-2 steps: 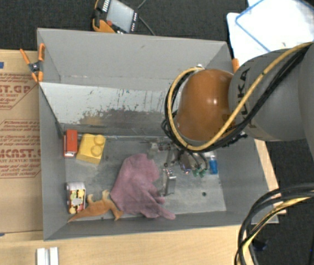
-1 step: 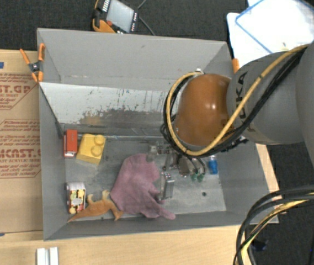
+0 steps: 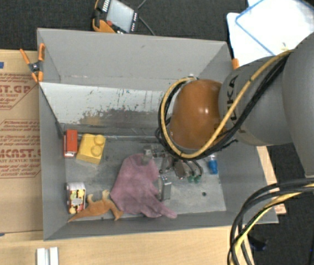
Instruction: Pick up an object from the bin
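Gripper [image 3: 165,185] hangs low near the middle of the bin [image 3: 129,54], right at the 3 o'clock edge of a crumpled purple cloth [image 3: 137,186]. I cannot tell whether it is spread or closed. From the cloth, a yellow block [image 3: 91,148] and red block [image 3: 70,143] lie at 10 o'clock. An orange toy dinosaur [image 3: 99,207] and small box [image 3: 75,196] lie at 8 o'clock, and a small blue thing [image 3: 212,165] at 2 o'clock.

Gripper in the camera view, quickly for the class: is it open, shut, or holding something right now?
Gripper: cannot be told whether open or shut. It is down at the right edge of the purple cloth in the middle of the bin.
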You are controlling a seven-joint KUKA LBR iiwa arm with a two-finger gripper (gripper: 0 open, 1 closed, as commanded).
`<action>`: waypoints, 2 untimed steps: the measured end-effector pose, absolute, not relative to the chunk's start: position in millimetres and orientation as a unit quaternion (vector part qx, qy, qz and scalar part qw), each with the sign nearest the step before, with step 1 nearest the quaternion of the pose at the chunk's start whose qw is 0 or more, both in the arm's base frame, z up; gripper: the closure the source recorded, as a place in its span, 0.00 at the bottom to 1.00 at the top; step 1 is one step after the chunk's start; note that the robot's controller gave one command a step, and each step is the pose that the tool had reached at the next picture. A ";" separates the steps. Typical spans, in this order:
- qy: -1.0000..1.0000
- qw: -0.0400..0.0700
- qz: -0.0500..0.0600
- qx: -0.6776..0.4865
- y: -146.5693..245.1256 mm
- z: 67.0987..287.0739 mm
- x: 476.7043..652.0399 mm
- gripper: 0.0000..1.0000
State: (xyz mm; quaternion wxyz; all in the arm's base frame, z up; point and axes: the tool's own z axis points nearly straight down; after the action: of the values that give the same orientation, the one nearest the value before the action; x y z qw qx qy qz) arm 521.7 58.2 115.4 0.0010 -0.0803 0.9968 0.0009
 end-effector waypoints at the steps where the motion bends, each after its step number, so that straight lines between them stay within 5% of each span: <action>1: 0.973 0.006 0.000 -0.233 92.2 73.0 487.2 0.00; 2: 0.949 0.004 0.000 -0.316 151.7 84.4 529.4 1.00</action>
State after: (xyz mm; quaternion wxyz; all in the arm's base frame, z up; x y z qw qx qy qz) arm 529.4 151.7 84.4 0.0040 -0.3161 0.9487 0.0004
